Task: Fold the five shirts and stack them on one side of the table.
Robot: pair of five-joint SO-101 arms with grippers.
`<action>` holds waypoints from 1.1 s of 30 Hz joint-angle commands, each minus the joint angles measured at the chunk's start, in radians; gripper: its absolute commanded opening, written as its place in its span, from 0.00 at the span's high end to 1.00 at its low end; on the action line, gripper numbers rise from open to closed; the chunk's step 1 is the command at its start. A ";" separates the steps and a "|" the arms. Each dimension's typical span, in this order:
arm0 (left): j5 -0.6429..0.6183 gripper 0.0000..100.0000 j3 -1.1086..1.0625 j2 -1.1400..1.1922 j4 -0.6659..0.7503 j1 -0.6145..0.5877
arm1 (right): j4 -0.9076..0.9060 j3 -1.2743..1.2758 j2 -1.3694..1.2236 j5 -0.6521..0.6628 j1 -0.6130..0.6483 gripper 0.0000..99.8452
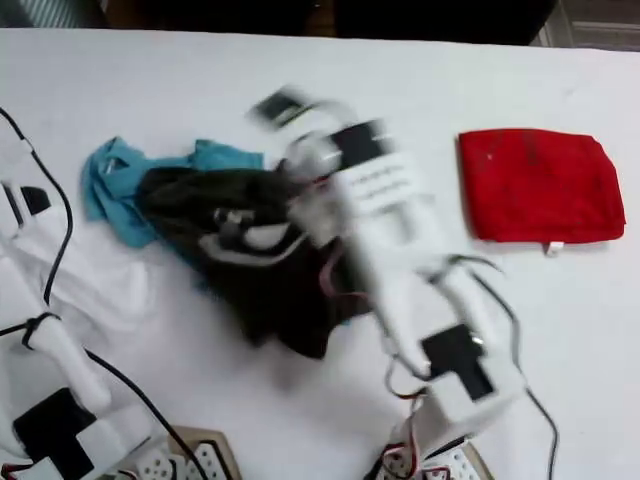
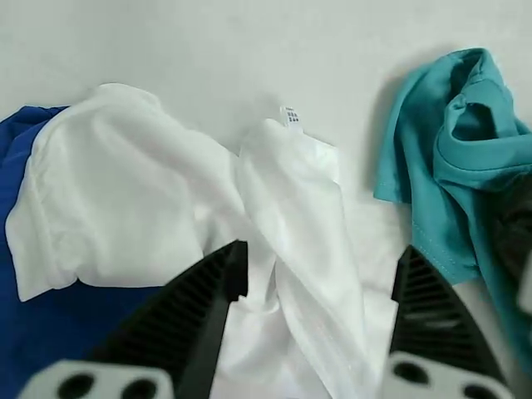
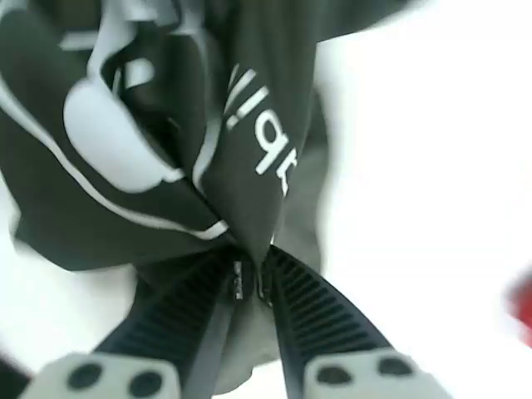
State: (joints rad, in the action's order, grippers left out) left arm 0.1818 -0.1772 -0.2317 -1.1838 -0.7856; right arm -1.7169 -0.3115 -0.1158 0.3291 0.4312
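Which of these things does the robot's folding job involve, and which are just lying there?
Job: black shirt, clamped in the right gripper; red shirt, already folded; teal shirt; white shirt; blue shirt.
Lying about: wooden board.

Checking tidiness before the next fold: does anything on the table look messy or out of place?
Only the red shirt lies folded flat. The teal shirt, white shirt and blue shirt lie crumpled, white over blue, and the black shirt is bunched in the shut right jaws.

Overhead camera, two close wrist cameras; teal shirt (image 1: 112, 192) shared.
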 commanded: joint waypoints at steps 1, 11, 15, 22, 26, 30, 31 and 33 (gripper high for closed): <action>0.003 0.71 0.002 -0.032 0.018 0.048 | -0.012 -0.060 0.157 0.058 -0.176 0.98; -0.003 0.71 -0.220 -0.034 0.072 0.361 | -0.008 -0.060 0.351 0.077 -0.657 0.98; -0.003 0.71 -0.360 -0.034 0.183 0.520 | -0.007 -0.064 0.438 0.080 -0.783 0.98; -0.003 0.71 -0.499 -0.034 0.236 0.690 | -0.008 -0.058 0.545 0.081 -0.892 0.98; -0.003 0.71 -0.542 -0.034 0.239 0.775 | -0.013 -0.057 0.547 0.081 -0.900 0.98; 0.002 0.70 -0.561 -0.034 0.242 0.806 | -0.024 -0.021 0.549 0.081 -0.881 0.98; 0.003 0.70 -0.558 -0.034 0.244 0.806 | -0.024 0.000 0.549 0.081 -0.872 0.98; 0.003 0.70 -0.564 -0.034 0.276 0.806 | -0.024 0.051 0.555 0.081 -0.865 0.98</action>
State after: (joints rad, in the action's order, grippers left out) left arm 0.1818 -0.7419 -0.2332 -0.9459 0.0061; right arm -1.7338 -0.2931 0.3997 0.3997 -0.4496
